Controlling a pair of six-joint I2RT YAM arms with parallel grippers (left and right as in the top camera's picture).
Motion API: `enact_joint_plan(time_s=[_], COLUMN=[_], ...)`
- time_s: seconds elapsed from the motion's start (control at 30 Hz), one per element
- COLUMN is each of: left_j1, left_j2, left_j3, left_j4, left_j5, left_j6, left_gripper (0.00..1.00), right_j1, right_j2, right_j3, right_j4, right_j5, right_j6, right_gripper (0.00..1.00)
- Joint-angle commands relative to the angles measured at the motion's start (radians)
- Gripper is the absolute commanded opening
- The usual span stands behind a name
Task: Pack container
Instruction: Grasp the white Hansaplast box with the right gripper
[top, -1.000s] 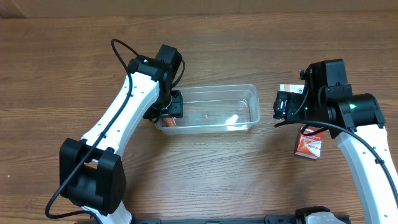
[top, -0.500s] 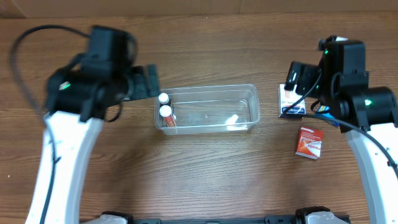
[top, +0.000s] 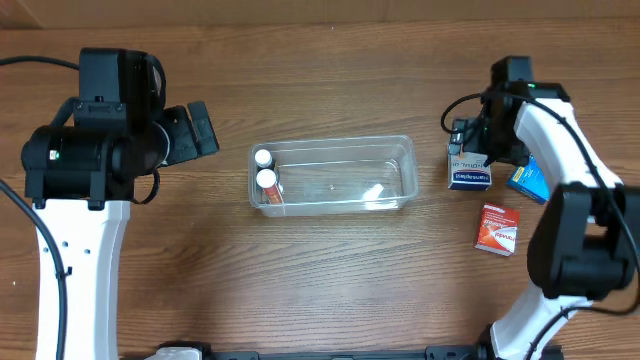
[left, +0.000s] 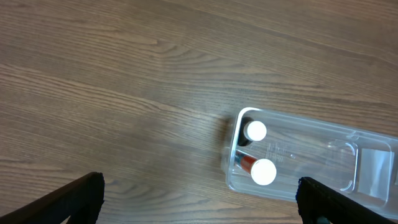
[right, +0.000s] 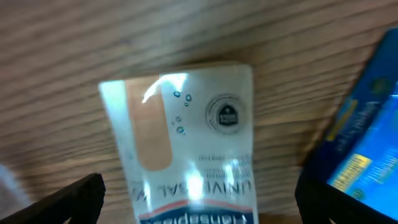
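Observation:
The clear plastic container (top: 385, 141) lies at the table's middle. Two white-capped bottles (top: 265, 170) stand upright in its left end; they also show in the left wrist view (left: 260, 155), inside the container (left: 323, 146). My left gripper (top: 195, 135) is open and empty, raised left of the container, with only table between its fingers (left: 200, 204). My right gripper (top: 468, 150) is open, right over a white-and-blue plaster box (top: 470, 176). In the right wrist view the fingers (right: 202, 205) straddle this box (right: 186, 124) without touching it.
A blue box (top: 528, 178) lies just right of the plaster box, close to my right finger (right: 367, 137). A red box (top: 497, 229) lies on the table nearer the front. Bare wooden table surrounds the container.
My left gripper has pulled out of the container's left end and moved left, leaving two bottles there. My right gripper has moved away from me and down over the plaster box.

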Motion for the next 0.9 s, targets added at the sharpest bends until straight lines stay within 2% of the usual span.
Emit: enact_joint_plan(time_s=[0.0, 0.27, 0.3, 0.4, 0.47, 0.67, 0.87], left_j1=[0.005, 0.005, 0.005, 0.005, 0.005, 0.005, 0.005], left_j2=[0.021, 0.029, 0.029, 0.029, 0.029, 0.029, 0.029], left_j3=[0.007, 0.005, 0.005, 0.005, 0.005, 0.005, 0.005], left_j4=[0.002, 0.002, 0.002, 0.001, 0.000, 0.000, 0.000], left_j5=[-0.006, -0.006, -0.006, -0.006, -0.006, -0.006, -0.006], left_j6=[0.019, 0.019, 0.019, 0.019, 0.019, 0.019, 0.019], left_gripper=[1.00, 1.00, 1.00, 1.00, 1.00, 1.00, 1.00], right_j1=[0.001, 0.001, 0.001, 0.001, 0.001, 0.006, 0.098], right_j2=[0.051, 0.095, 0.095, 0.095, 0.094, 0.059, -0.182], right_j3=[0.003, 0.003, 0.003, 0.003, 0.003, 0.036, 0.201], right_j4=[0.003, 0.002, 0.002, 0.002, 0.002, -0.030, -0.198], right_j5=[-0.006, -0.007, -0.006, -0.006, -0.007, -0.007, -0.007], right_j6=[-0.013, -0.011, -0.011, -0.011, -0.011, 0.001, 0.013], right_gripper=[1.00, 0.99, 0.96, 0.75, 0.70, 0.67, 0.66])
